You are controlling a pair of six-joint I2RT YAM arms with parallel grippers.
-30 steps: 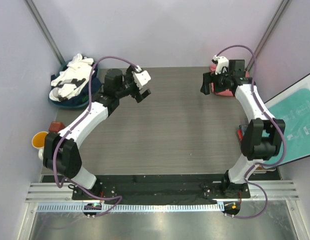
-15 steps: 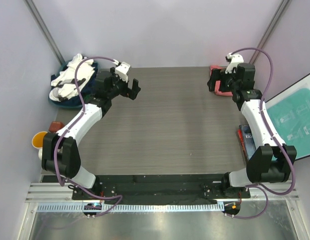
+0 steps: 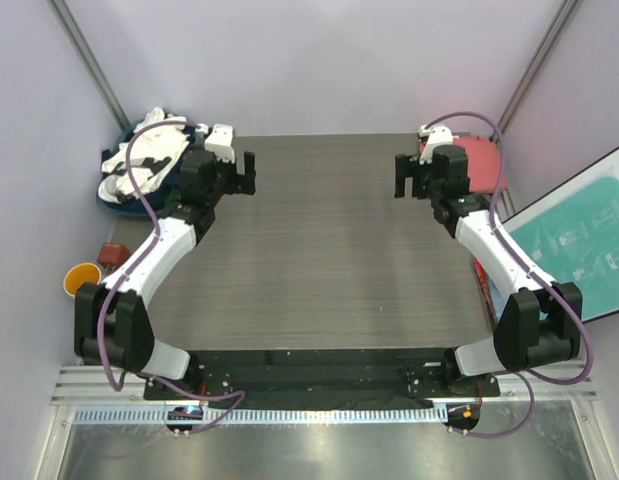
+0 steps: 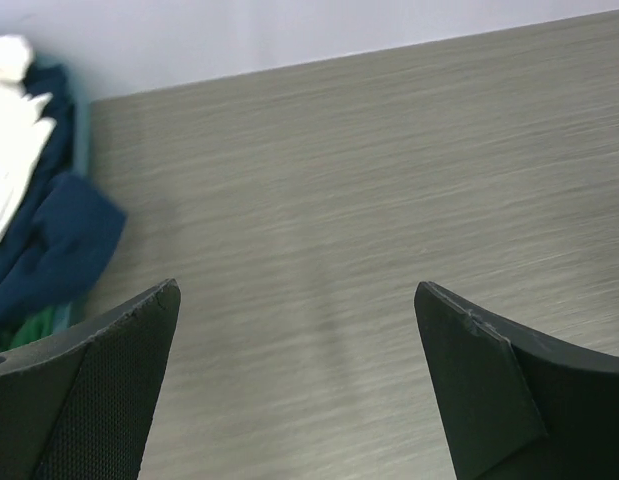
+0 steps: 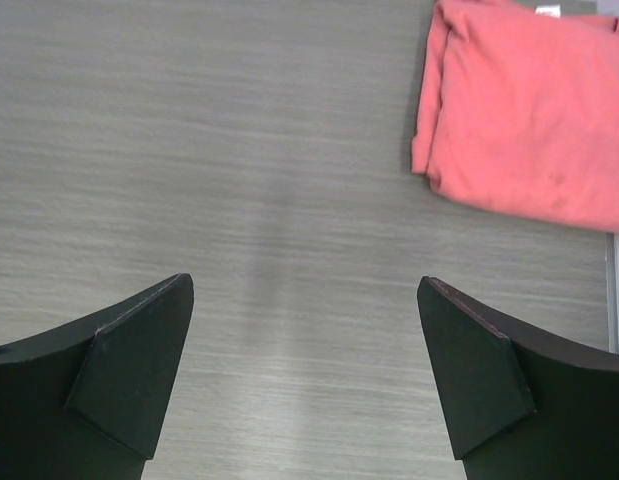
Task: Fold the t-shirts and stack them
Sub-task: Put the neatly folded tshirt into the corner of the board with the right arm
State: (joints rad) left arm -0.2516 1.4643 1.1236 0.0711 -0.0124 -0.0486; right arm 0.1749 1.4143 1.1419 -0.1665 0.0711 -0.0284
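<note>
Looking first at the fingers [image 4: 99, 380] of the left gripper [image 4: 297, 290], we find them spread wide with nothing between them but the bare table [image 3: 319, 280]. The right gripper [image 5: 305, 282] stands the same way, its two dark fingers well apart and empty. Both hover above the far half of the table, the left near its far-left corner, the right near its far-right corner. Just beyond the right gripper, on the table's far-right corner, lies the coral-red t-shirt [image 5: 529, 120], flattened into a compact block with doubled edges and a small white tag at its far side. We judge it already folded and set down as the base of the stack. On the table's far-left corner the white and navy t-shirts [image 3: 144, 165] lie in a crumpled heap in a basket, tangled together and not folded at all. So we reckon the task is in its early part: one shirt done, the heap not yet begun. What is left, as we read it, is to draw a shirt from the heap onto the middle of the table, fold it, place it on the coral-red one, and do the same for the rest.
</note>
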